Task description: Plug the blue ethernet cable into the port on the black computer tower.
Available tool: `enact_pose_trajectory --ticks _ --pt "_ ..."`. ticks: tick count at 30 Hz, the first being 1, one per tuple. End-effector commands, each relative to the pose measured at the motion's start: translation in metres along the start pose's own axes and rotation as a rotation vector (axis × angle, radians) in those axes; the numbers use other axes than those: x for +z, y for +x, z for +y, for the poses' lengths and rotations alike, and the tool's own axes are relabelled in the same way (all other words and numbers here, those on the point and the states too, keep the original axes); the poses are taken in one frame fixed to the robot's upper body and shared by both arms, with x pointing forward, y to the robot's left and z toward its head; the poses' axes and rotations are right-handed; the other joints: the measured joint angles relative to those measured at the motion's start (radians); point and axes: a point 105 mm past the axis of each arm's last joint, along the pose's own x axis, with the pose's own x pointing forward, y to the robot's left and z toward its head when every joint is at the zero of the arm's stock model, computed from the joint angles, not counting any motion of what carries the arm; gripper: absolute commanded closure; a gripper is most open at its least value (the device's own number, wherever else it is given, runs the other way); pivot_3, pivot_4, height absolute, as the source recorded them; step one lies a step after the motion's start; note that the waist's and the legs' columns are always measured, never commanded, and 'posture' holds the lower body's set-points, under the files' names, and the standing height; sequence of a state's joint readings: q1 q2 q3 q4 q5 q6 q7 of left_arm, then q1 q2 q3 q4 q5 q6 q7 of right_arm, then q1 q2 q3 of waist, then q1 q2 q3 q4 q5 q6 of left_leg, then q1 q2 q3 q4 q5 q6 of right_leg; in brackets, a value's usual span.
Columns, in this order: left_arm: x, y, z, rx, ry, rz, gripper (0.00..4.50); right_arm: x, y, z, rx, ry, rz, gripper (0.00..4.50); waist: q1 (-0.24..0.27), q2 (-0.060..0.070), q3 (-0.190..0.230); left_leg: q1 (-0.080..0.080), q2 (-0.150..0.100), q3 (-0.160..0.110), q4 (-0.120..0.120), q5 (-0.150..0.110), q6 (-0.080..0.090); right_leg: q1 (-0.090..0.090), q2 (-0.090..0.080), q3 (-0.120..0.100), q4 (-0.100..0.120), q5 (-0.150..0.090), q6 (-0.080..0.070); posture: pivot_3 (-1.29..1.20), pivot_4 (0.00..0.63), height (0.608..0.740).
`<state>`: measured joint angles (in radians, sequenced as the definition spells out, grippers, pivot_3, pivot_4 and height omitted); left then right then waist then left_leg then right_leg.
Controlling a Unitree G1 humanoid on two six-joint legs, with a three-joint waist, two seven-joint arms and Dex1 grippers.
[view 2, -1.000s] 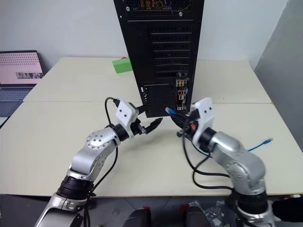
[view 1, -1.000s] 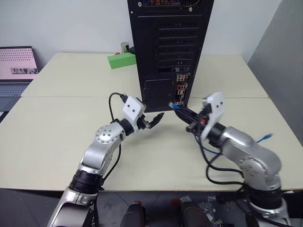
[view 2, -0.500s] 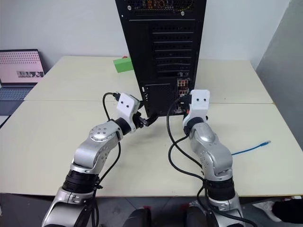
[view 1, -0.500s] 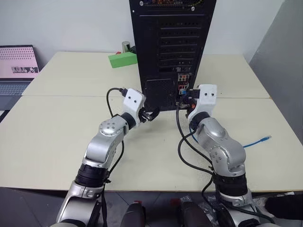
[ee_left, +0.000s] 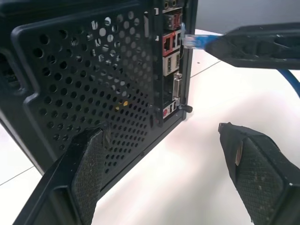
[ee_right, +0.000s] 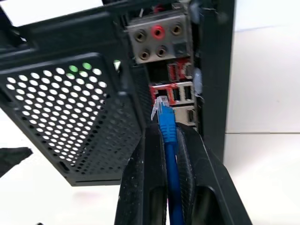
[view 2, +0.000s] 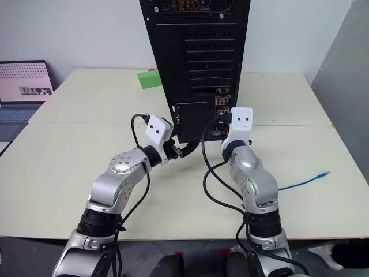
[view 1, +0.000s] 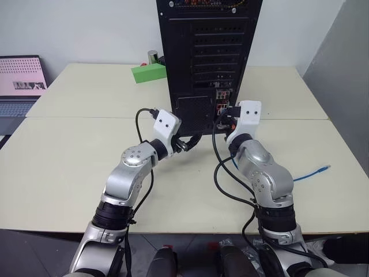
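— While the black computer tower (view 1: 209,57) stands upright on the cream table (view 1: 69,150), rear face toward me, what does each gripper carry?

— Item one: my right gripper (ee_right: 168,140), fingers clenched on the blue ethernet cable (ee_right: 167,129) just behind its clear plug. Item two: my left gripper (ee_left: 164,159), fingers spread wide, grasping nothing, low beside the perforated grille (ee_left: 93,79) of the tower.

— Location of the plug?

— Its tip sits right at the port (ee_right: 161,99), the dark socket in the red-framed block of the connector column. Whether it has entered the socket or only meets it, I cannot tell. In the left wrist view the plug points at the same red connectors from the side.

— Rest of the cable?

— It trails back past my right arm; its far end (view 1: 324,168) lies loose on the table, well off to my right.

— Other entries?

— A green block (view 1: 148,73) behind the tower on my left, and an open laptop (view 1: 20,81) at the far left edge.
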<state>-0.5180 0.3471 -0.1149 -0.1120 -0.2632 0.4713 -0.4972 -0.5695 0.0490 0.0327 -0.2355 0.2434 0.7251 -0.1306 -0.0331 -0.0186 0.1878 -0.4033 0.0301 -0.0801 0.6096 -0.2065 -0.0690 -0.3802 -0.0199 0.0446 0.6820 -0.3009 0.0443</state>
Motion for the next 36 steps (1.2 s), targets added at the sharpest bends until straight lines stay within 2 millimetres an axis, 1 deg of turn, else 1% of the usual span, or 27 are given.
enact_pose_trajectory --ticks 1,11,22,36 --pt "0.015 -0.002 -0.004 -0.011 0.043 -0.053 0.59 0.017 0.002 0.007 0.026 -0.004 -0.063 4.47 0.0 0.0 0.0 0.0 0.0 0.0 0.0 0.0 0.0 0.0 0.0 0.0 0.0 0.0 0.0 0.0 0.15 0.74" --pt "0.014 -0.003 -0.003 -0.01 0.06 -0.051 0.59 0.017 0.009 0.007 0.033 -0.019 -0.062 4.47 0.0 0.0 0.0 0.0 0.0 0.0 0.0 0.0 0.0 0.0 0.0 0.0 0.0 0.0 0.0 0.0 0.15 0.74" --pt "0.013 -0.004 -0.002 -0.005 0.068 -0.047 0.59 0.016 0.016 0.001 0.009 -0.044 -0.067 4.47 0.0 0.0 0.0 0.0 0.0 0.0 0.0 0.0 0.0 0.0 0.0 0.0 0.0 0.0 0.0 0.0 0.15 0.74" --pt "0.012 -0.005 -0.001 -0.005 0.075 -0.046 0.59 0.01 0.02 -0.006 -0.017 -0.082 -0.057 4.47 -0.001 0.0 0.0 0.0 0.0 0.0 0.0 0.0 0.0 0.0 0.0 0.0 0.0 0.0 0.0 0.0 0.15 0.74"
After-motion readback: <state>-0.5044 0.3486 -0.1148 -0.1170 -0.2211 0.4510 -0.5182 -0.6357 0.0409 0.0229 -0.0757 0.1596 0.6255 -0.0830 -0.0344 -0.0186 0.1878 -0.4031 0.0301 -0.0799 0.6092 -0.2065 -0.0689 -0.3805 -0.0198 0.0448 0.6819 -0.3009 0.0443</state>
